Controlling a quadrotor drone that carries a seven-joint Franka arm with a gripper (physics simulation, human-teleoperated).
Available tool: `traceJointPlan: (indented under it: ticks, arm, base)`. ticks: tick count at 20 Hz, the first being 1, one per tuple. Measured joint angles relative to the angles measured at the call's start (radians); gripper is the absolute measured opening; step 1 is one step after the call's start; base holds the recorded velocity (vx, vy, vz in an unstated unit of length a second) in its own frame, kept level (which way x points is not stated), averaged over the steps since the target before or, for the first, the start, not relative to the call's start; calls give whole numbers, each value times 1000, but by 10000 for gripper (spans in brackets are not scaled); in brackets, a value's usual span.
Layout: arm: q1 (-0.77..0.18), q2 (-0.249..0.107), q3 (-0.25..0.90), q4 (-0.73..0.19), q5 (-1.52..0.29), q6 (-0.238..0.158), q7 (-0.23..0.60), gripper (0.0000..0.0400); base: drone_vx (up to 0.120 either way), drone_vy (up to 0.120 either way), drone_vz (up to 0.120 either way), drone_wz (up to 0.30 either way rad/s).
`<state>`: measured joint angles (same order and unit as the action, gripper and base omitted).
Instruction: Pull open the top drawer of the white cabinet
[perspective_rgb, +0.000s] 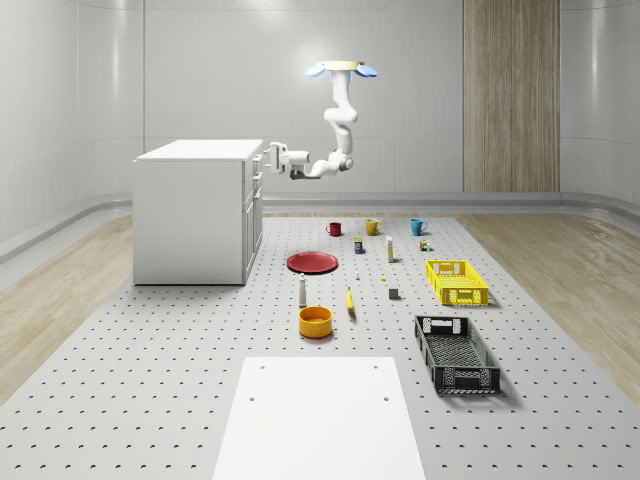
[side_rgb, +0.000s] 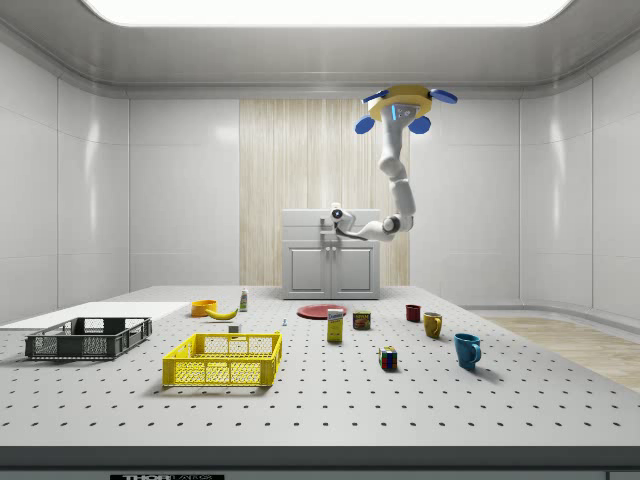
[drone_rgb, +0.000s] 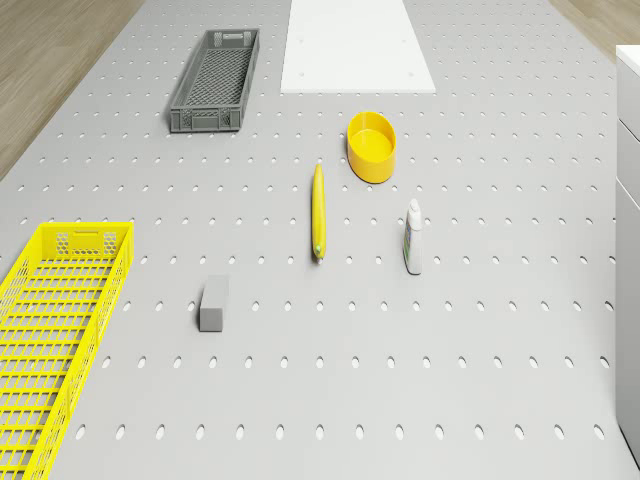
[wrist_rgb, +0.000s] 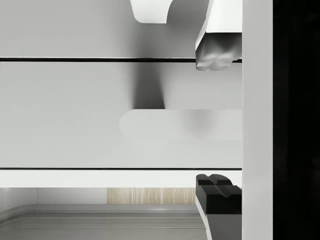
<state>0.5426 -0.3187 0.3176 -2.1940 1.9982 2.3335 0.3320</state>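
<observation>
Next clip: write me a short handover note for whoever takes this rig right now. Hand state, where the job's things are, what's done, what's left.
Hand: open, at the top drawer front, fingers either side of its handle, not closed on it.
Drone: hovering above the table, beside the white cabinet's front, arm reaching across to it.
Done: approach and lining up.
Left: close on the handle and pull; the drawer appears shut.
</observation>
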Motion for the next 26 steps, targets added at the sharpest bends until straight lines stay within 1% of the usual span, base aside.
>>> traceJointPlan:
  ticks: [8,26]
  arm:
    - [-22,27,38,28,14,15,-9,305]
    - [-66,43,89,48,26,21,-11,305]
  base:
    - [0,0,0,0]
    - [0,0,0,0]
